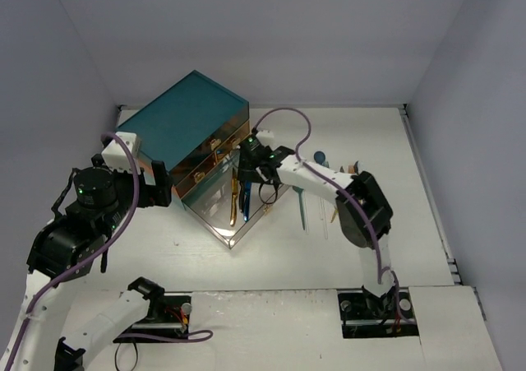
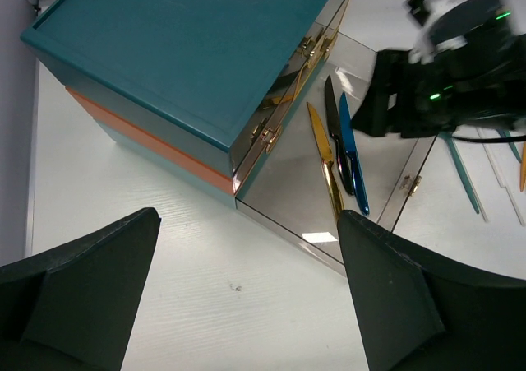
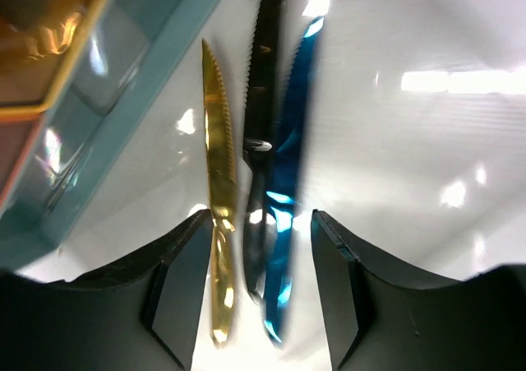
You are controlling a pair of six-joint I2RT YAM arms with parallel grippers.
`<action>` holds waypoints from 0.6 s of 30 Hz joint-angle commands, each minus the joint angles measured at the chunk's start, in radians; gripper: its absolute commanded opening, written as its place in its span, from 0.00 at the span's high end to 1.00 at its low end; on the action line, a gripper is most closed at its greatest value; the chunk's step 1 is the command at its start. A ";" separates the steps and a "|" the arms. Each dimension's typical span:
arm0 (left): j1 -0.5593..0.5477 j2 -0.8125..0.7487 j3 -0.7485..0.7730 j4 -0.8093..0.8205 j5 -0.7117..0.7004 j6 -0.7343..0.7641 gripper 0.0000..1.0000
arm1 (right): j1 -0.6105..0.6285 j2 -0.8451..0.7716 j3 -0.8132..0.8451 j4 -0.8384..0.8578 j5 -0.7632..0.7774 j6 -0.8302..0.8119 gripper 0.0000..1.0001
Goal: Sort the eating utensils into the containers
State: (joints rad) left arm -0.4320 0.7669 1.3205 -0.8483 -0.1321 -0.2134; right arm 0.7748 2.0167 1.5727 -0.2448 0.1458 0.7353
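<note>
The chest (image 1: 185, 120) sits at 10 o'clock on the table, its clear drawer (image 2: 288, 198) pulled out toward 5 o'clock. The right gripper (image 3: 260, 219) hangs over that drawer with its fingers parted, gripping nothing. The left gripper (image 2: 248, 219) waits at the chest's 8 o'clock, also spread and empty. In the drawer lie a blue knife (image 3: 292, 141), a black knife (image 3: 261, 116) and a gold knife (image 3: 218, 182), side by side. This looks like the release of a knife. Next, probably lift clear and fetch from the utensils (image 1: 303, 206) at the drawer's 3 o'clock.
</note>
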 commanded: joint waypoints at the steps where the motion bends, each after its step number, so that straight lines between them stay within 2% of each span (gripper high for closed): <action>1: -0.005 0.031 0.028 0.044 0.013 -0.013 0.12 | -0.092 -0.305 -0.101 -0.058 0.126 -0.129 0.52; 3: -0.005 0.031 0.025 0.044 0.017 -0.017 0.12 | -0.137 -0.374 -0.211 -0.075 0.136 -0.170 0.52; 5: -0.005 0.035 0.023 0.044 0.019 -0.017 0.12 | -0.217 -0.468 -0.288 -0.095 0.137 -0.190 0.56; 10: -0.005 0.045 0.020 0.044 0.031 -0.017 0.12 | -0.354 -0.582 -0.486 -0.116 0.135 -0.217 0.66; 14: -0.005 0.052 0.019 0.044 0.036 -0.017 0.12 | -0.449 -0.601 -0.568 -0.119 0.124 -0.192 0.74; 18: -0.007 0.057 0.015 0.044 0.047 -0.020 0.12 | -0.503 -0.573 -0.604 -0.119 0.133 -0.184 0.78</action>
State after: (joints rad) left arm -0.4320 0.8056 1.3205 -0.8486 -0.1031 -0.2182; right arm 0.3036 1.4436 0.9741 -0.3705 0.2539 0.5480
